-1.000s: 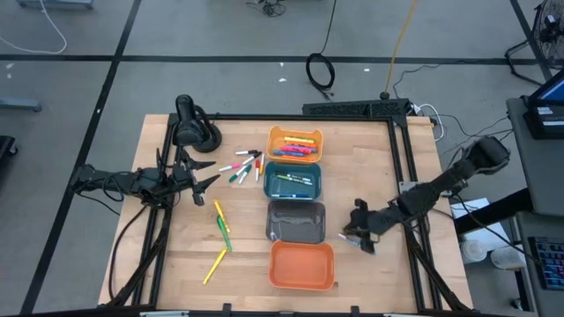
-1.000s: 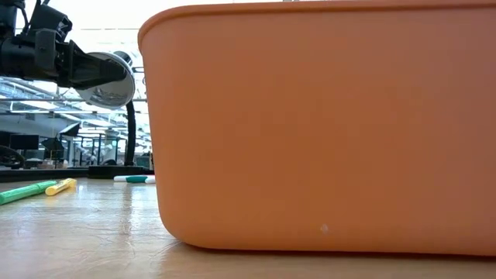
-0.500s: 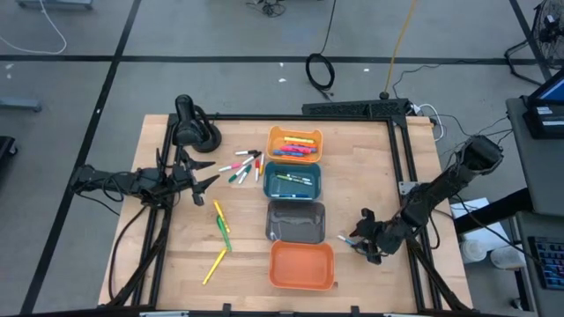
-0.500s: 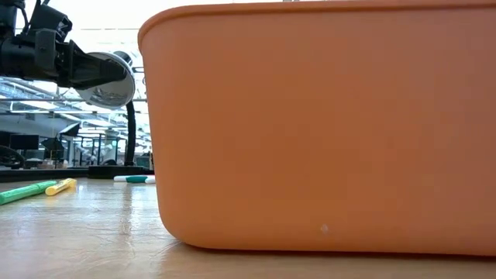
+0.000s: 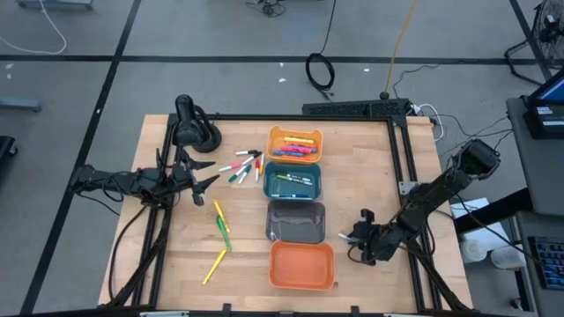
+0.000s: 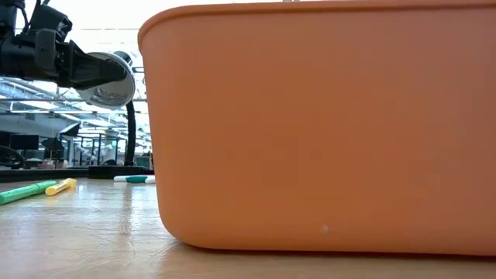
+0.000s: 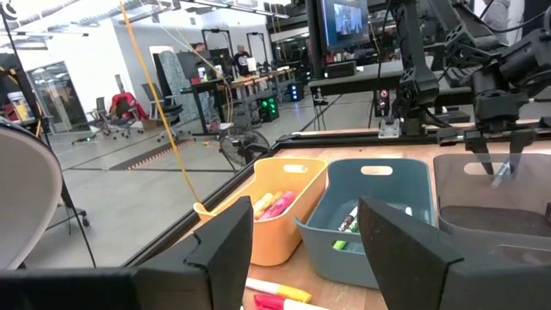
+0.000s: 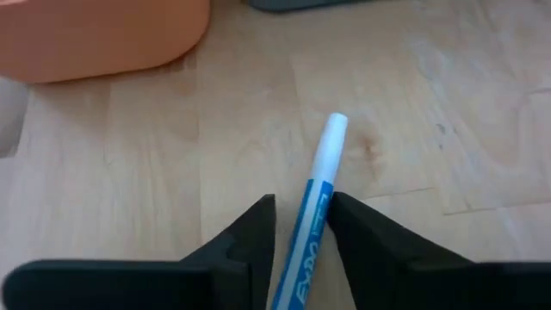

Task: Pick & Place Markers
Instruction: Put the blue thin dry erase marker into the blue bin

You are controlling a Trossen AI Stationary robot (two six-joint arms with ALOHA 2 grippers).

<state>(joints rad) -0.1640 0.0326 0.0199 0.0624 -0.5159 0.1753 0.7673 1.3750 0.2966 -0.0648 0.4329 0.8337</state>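
My right gripper [image 5: 357, 239] is right of the grey bin [image 5: 296, 220] and the orange bin [image 5: 302, 265], part open around a blue marker with a white end [image 8: 314, 194]. My left gripper [image 5: 210, 180] waits open over the table's left side, near a loose cluster of markers [image 5: 245, 165] lying flat on the wood. A yellow and a green marker [image 5: 221, 222] and another yellow one [image 5: 214, 264] lie nearer the near edge. More markers lie in the light orange bin [image 5: 296, 144] and the teal bin [image 5: 293, 181]. My right gripper is closing on the blue marker's barrel [image 8: 306, 215] between its two fingers [image 8: 250, 237]. The marker lies along the fingers, and its white end [image 8: 334, 129] sticks out past the fingertips toward the wood. Whether that end touches the table I cannot tell.
The four bins stand in a row down the table's middle, from far to near edge. A black round-based stand [image 5: 192, 128] is at the far left corner. In the low view the orange bin [image 6: 325, 124] fills most of the picture. Bare wood lies right of the bins.
My right gripper has moved down to the table, with the blue marker now between its fingers. The left arm and the loose markers have kept still.
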